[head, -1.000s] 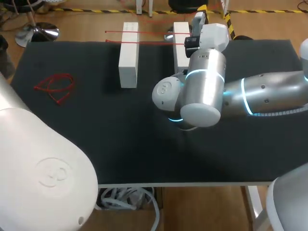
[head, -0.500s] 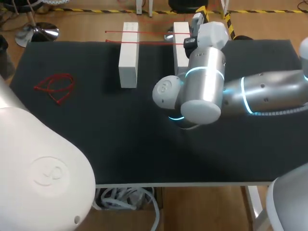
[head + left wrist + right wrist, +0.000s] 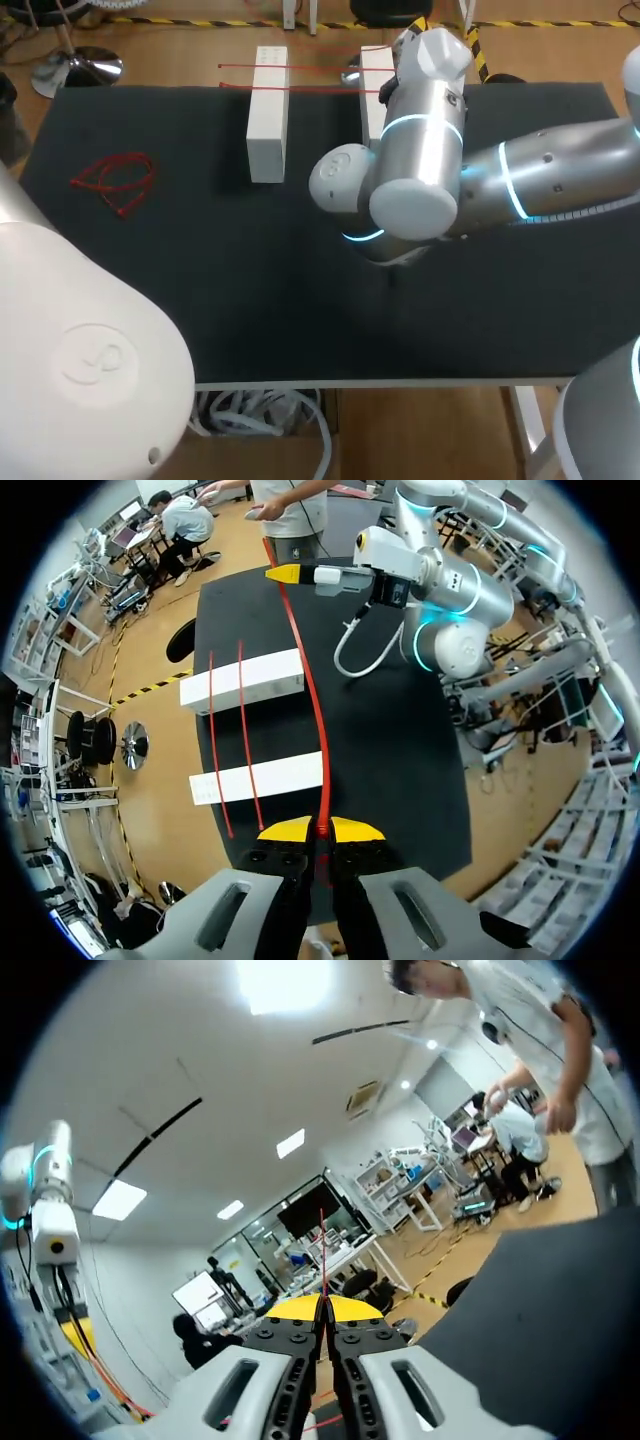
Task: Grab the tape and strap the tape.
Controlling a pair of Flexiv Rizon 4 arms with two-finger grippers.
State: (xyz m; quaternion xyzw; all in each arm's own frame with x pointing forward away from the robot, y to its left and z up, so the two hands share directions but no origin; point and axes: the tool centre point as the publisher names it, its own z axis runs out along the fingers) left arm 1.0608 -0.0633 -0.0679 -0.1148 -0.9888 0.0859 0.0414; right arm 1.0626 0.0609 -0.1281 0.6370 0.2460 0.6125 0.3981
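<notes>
Right arm (image 3: 425,150) edged toward the table's (image 3: 150,270) far edge; left gripper (image 3: 320,829) and right gripper (image 3: 325,1307) pinch the red tape (image 3: 305,675), likely limp and light, best gripped at its ends

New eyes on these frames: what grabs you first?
A taut red tape stretched over the black table between the left gripper and the right gripper, both shut on it. In the head view the right arm looms mid-table, partly hiding one of two white blocks; a loose red tangle lies at the table's left.
</notes>
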